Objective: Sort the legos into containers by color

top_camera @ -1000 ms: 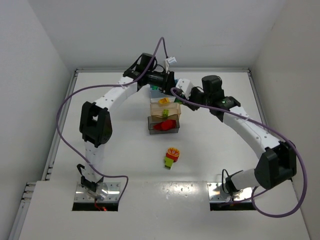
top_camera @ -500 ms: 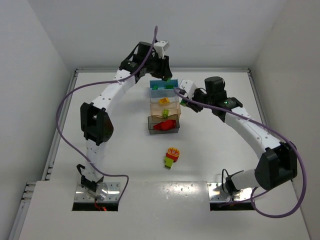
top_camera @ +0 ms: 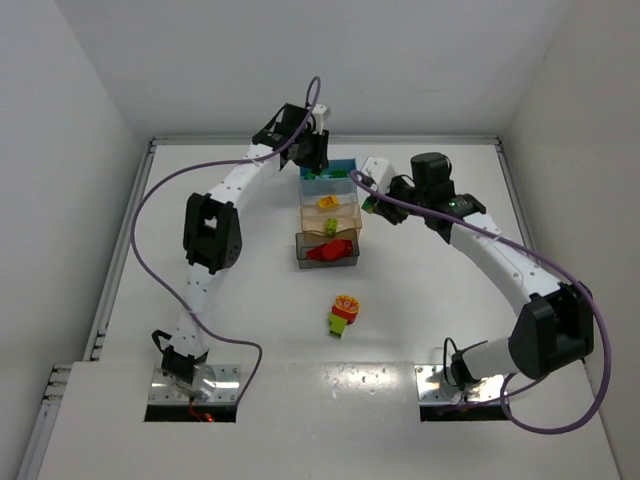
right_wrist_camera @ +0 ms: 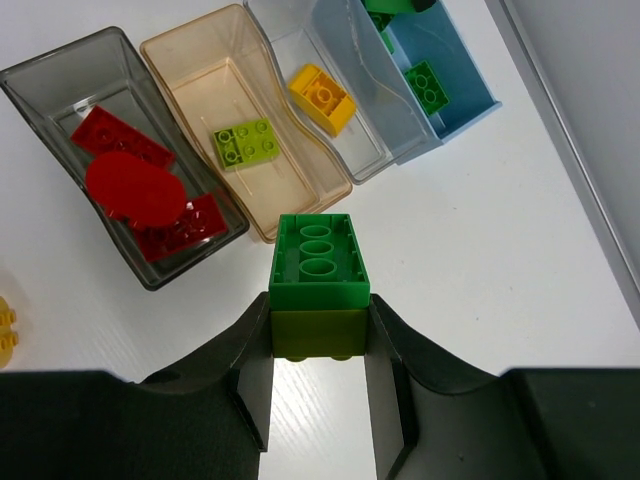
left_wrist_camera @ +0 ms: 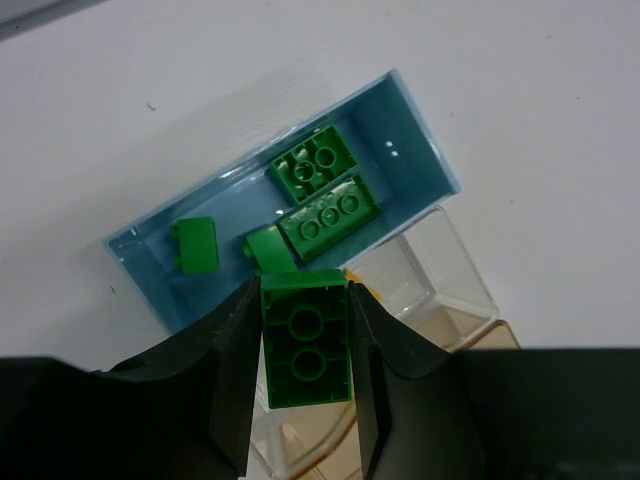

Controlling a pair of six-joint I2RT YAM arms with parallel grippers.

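A mixed clump (top_camera: 343, 313) is seen on the table (top_camera: 240, 300), red pieces (top_camera: 327, 250) in the grey bin (top_camera: 298, 252), a green-topped stack (right_wrist_camera: 318, 262) is clamped by the right gripper (right_wrist_camera: 320, 310) beside the tan bin (right_wrist_camera: 190, 60), and a green brick (left_wrist_camera: 305, 345) is pinched by the left gripper (left_wrist_camera: 305, 300) over the blue bin (left_wrist_camera: 400, 140), where other greens (left_wrist_camera: 328, 215) lie.

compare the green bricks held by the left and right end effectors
The left green plastic brick, in the left end effector, is single; the right green plastic brick, in the right end effector, is stacked on an olive-green brick. The left one hangs over the rim of the translucent blue plastic bin; the right one over white table. Both are held.
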